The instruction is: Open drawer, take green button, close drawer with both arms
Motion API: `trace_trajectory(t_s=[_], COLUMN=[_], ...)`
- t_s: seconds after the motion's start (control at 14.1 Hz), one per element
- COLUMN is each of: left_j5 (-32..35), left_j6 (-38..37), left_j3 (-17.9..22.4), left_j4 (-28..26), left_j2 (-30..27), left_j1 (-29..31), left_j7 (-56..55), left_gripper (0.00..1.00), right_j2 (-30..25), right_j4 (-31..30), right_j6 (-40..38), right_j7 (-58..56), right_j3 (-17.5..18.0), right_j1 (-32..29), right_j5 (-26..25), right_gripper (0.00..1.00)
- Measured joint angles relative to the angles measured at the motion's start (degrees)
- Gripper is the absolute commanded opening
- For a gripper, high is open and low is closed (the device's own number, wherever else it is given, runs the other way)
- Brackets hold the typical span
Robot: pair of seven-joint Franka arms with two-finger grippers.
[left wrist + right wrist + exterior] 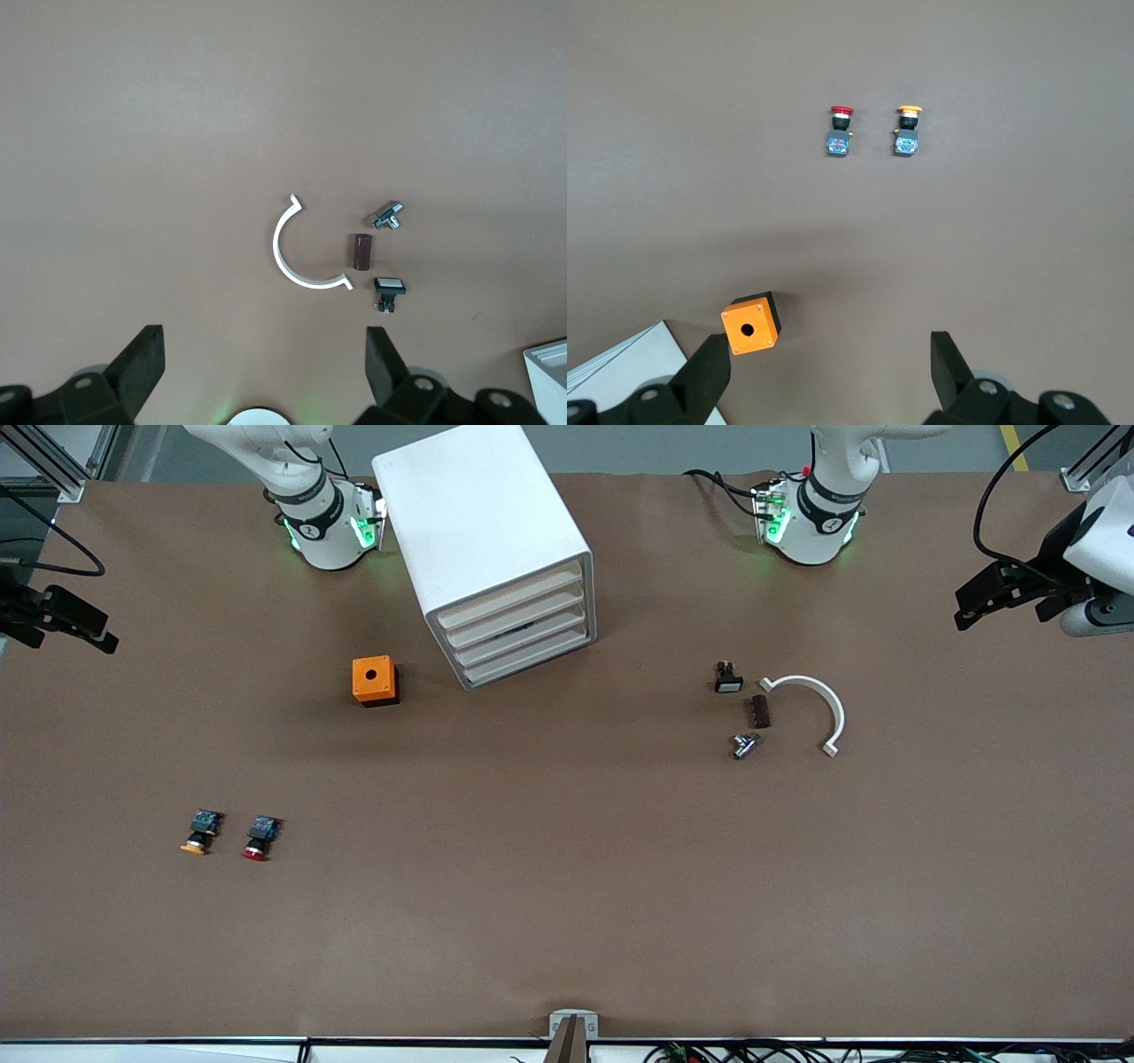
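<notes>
Your left hand (961, 615) and right hand (106, 640) wait spread apart at the counter's (567, 886) ends. The drawer (518, 631) looks light, slick; hook its front lip, toward five o'clock.

**Materials and surface finishes on the work table**

The table (567, 921) was covered in matt brown sheet. The cabinet (483, 522) and curved bracket (819, 695) looked like smooth white plastic. The cube (373, 680) appeared matt orange plastic, the small fitting (744, 745) shiny metal, and the arms (323, 522) glossy white.
</notes>
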Motion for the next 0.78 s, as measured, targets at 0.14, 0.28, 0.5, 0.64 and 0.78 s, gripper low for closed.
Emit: trace_trajectory(t_s=[0.14, 0.28, 0.5, 0.64, 0.78], left_j5=[0.0, 0.0, 0.0, 0.0, 0.0], left_j6=[0.0, -0.1, -0.2, -0.5, -0.2], left_j3=[0.0, 0.0, 0.2, 0.3, 0.1], left_j4=[0.0, 0.1, 1.0, 1.6, 1.7], left_j2=[0.0, 0.0, 1.3, 4.0, 8.0], left_j1=[0.0, 0.0, 0.1, 0.2, -0.1], left_j7=[0.1, 0.1, 0.1, 0.1, 0.1], left_gripper=[1.0, 1.0, 1.0, 1.0, 1.0], right_j2=[-0.1, -0.1, -0.1, -0.1, -0.1], right_j4=[0.3, 0.5, 0.5, 0.6, 0.6], right_j6=[0.0, 0.0, -0.1, -0.1, -0.2], right_j7=[0.0, 0.0, 0.0, 0.0, 0.0], right_j3=[0.1, 0.1, 0.1, 0.2, 0.2], right_j1=[0.1, 0.1, 0.1, 0.1, 0.1], right_j5=[0.0, 0.0, 0.0, 0.0, 0.0], right_gripper=[1.0, 1.0, 1.0, 1.0, 1.0])
